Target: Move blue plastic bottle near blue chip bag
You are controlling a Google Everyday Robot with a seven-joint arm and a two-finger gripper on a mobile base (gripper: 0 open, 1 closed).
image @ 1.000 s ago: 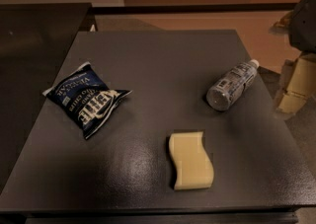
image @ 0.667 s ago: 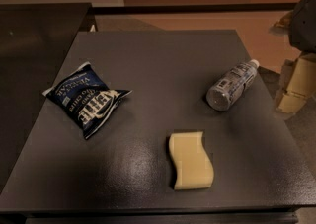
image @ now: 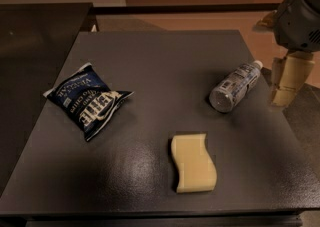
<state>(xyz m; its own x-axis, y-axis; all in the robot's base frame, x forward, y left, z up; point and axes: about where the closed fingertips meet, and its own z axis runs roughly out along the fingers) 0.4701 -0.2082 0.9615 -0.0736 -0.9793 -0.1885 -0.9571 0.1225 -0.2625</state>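
Note:
The blue plastic bottle (image: pixel 235 86) lies on its side at the right of the dark table (image: pixel 165 61), white cap pointing to the back right. The blue chip bag (image: pixel 87 100) lies flat at the left, crinkled navy with white lettering. My gripper (image: pixel 288 82) hangs at the right edge of the view, just right of the bottle and apart from it, its beige fingers pointing down. It holds nothing.
A pale yellow wavy sponge (image: pixel 193 162) lies at the front middle of the table. A dark counter (image: pixel 35 36) adjoins the table on the left. The table's right edge runs under the gripper; tan floor (image: pixel 200 21) lies behind.

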